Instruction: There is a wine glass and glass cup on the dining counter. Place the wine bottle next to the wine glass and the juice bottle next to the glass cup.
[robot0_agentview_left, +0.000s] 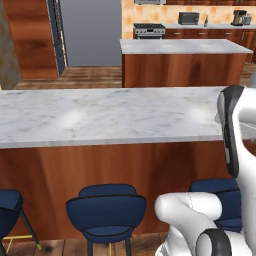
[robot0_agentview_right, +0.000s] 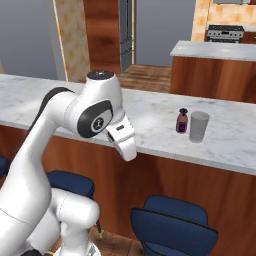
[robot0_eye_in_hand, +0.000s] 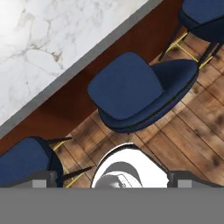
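With the juice bottle (robot0_agentview_right: 182, 121) already standing just left of the glass cup (robot0_agentview_right: 199, 126) on the dining counter (robot0_agentview_right: 150, 116), we judge the wine bottle step remains, and our gripper (robot0_eye_in_hand: 112, 180), fingers apart and empty above the stools (robot0_eye_in_hand: 131, 92), must go fetch it.

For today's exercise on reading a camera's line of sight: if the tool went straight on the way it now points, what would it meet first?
Most likely the blue stool seat beside the dining counter, which sits mid-view; depth is unclear.

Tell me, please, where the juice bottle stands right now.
In the right base view, the juice bottle stands on the dining counter, just left of the glass cup.
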